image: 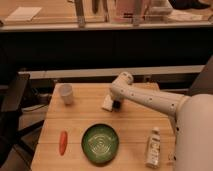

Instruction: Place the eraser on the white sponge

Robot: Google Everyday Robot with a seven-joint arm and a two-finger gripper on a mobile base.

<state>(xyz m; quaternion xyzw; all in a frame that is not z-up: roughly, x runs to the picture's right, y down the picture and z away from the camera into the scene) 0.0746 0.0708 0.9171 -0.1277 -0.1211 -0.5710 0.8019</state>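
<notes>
end effector point(116, 104) over white sponge point(107, 103) | finger state cannot tell | eraser point(117, 105) at sponge edge, placement stage | on tabletop point(130, 130)

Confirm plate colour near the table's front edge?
Green, with a lighter ring pattern: plate, camera view. Gripper is further back, at the white sponge.

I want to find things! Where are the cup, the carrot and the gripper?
white cup point(66, 93), camera view, its side wall.
carrot point(63, 142), camera view, its middle.
gripper point(115, 105), camera view, over the white sponge point(106, 103), its tip.
</notes>
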